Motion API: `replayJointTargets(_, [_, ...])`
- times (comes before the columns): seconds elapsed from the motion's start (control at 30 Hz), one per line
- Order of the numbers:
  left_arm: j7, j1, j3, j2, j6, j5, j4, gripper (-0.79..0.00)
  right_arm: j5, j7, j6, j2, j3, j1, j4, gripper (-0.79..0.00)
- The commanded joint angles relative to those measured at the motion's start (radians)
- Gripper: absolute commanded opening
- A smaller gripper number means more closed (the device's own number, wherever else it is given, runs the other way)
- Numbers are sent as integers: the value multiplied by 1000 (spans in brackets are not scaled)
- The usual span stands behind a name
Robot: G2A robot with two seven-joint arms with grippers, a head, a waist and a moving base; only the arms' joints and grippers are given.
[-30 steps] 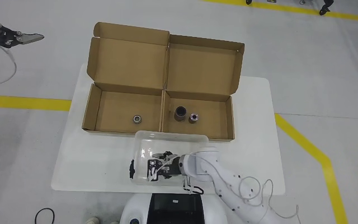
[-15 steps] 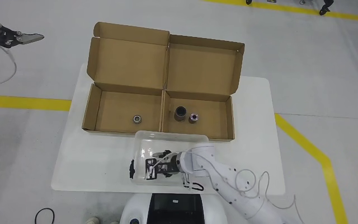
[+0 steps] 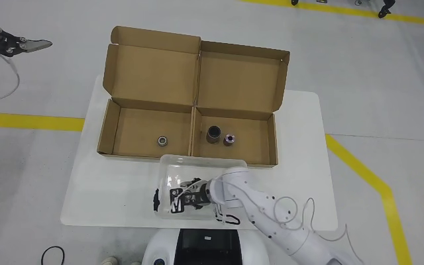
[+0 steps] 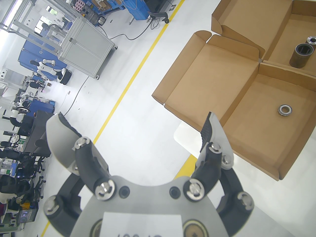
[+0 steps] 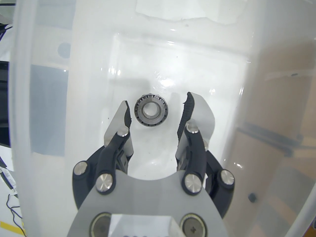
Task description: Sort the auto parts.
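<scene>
A steel roller bearing (image 5: 151,110) lies flat on the floor of the clear plastic bin (image 3: 173,169) at the table's front. My right gripper (image 5: 158,113) is down inside the bin, open, its two fingertips on either side of the bearing without touching it; from above the right gripper (image 3: 177,201) sits at the bin's left end. My left gripper (image 4: 134,129) is open and empty, held off the table's far left over the floor (image 3: 26,45). In the cardboard box, a bearing (image 3: 161,140) lies in the left compartment; a dark sleeve (image 3: 212,134) and small ring (image 3: 229,139) stand in the right.
The two-compartment cardboard box (image 3: 192,116) with raised lids takes the table's back half. Bin walls (image 5: 37,75) close in around the right gripper. Bare white tabletop (image 3: 298,159) lies to the right of the box and bin. Yellow floor lines run past both sides.
The right arm has come down a little inside the bin, its gripper already over the bearing before. The left arm and the box parts have not moved.
</scene>
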Motion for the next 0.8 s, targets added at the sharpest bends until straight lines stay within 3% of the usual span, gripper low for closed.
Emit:
replayJointTargets(0.0, [0,0,0,0,0,0,0,0,-6,4,7,-1,-6,6,4,-419])
replayJointTargets(0.53, [0,0,0,0,0,0,0,0,-70,-21,164,-1,-3,9,-9,-397])
replayJointTargets(0.77, [0,0,0,0,0,0,0,0,-74,-71,113,12,6,-9,-37,-382])
